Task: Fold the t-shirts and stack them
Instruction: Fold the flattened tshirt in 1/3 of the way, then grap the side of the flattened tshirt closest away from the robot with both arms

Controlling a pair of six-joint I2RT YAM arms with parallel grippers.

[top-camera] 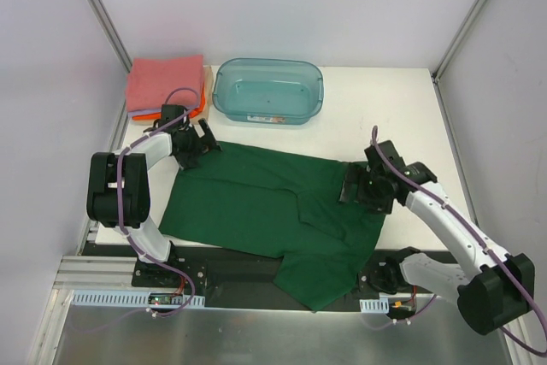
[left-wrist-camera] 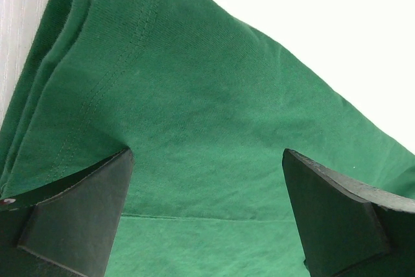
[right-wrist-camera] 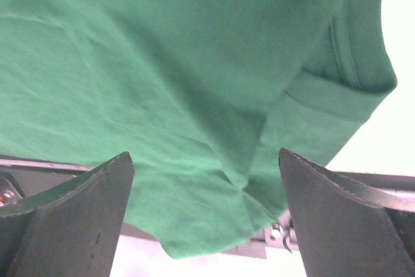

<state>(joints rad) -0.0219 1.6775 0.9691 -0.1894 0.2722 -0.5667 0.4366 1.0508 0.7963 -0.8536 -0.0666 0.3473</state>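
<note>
We find the spread shirt (top-camera: 248, 198) lying across the middle of the desk (top-camera: 385, 108), between the two arms, with its near right part hanging past the desk's near edge and over the base rail (top-camera: 231, 267). Behind it, in the far left corner, sits the stack of folded shirts (top-camera: 164, 83), and just to the right of that stack stands the bin (top-camera: 269, 117), along the far side. The left arm (top-camera: 120, 190) reaches in from the near left, its jaws above the shirt's far left corner, just before the stack. The right arm (top-camera: 444, 220) reaches in from the near right, its jaws above the shirt's right edge.
</note>
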